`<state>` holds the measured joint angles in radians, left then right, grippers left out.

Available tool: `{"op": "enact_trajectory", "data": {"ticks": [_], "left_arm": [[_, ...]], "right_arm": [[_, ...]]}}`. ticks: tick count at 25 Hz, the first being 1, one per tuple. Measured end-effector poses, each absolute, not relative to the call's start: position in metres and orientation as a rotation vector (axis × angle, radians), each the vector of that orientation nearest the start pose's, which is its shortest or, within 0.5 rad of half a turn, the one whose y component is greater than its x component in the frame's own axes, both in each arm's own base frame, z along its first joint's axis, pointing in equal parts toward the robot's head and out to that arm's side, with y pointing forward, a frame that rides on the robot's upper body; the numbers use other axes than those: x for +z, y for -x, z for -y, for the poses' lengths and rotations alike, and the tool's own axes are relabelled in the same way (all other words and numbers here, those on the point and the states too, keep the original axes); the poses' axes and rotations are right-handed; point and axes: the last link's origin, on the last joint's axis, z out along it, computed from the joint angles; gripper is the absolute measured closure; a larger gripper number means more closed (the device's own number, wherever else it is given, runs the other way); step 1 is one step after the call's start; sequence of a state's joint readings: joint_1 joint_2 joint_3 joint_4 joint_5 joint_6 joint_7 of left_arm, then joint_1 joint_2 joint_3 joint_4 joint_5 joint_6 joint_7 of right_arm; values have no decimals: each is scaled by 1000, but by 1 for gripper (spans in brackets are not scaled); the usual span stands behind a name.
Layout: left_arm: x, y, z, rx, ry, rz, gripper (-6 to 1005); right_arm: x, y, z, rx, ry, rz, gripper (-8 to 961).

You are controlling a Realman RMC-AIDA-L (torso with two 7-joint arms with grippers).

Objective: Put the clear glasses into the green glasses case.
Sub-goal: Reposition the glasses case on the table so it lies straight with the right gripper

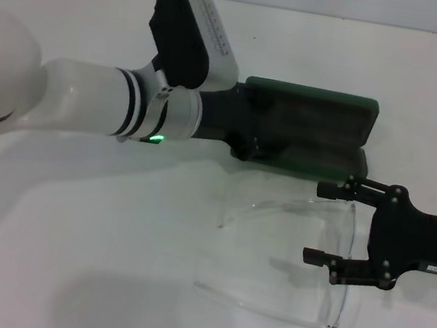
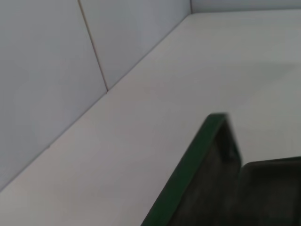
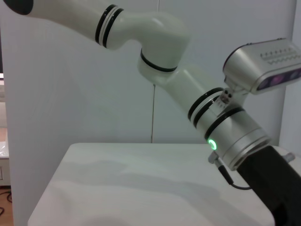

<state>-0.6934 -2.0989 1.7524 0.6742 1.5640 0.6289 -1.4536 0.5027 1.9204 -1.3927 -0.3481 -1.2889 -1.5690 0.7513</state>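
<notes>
Two grippers: right gripper (image 1: 324, 222) spread above the clear glasses (image 1: 303, 261), just before the open green glasses case (image 1: 311, 129); left gripper's fingers unseen, at the case's end
Risk: thin lens may slip; a shallow pinch would cause it

The left pincer (image 1: 247, 139) blocks the left end of the open green glasses case (image 1: 318, 113); the table (image 1: 62, 256) lies bare near-left of the clear glasses (image 1: 303, 261).
</notes>
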Motion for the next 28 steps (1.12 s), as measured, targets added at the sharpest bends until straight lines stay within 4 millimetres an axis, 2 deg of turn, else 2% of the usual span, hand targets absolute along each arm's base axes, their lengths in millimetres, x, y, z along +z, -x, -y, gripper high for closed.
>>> {"op": "enact_trajectory", "data": {"ticks": [6, 21, 28], "left_arm": [[-121, 185, -377, -174, 2696, 211, 301], [-112, 172, -352, -360, 2787, 217, 302], [-85, 173, -351, -500, 2751, 253, 302]], "right_arm": [[-20, -264, -295, 857, 2813, 34, 113], [-20, -266, -292, 867, 2818, 2, 113], [-20, -268, -289, 868, 2817, -12, 112]]}}
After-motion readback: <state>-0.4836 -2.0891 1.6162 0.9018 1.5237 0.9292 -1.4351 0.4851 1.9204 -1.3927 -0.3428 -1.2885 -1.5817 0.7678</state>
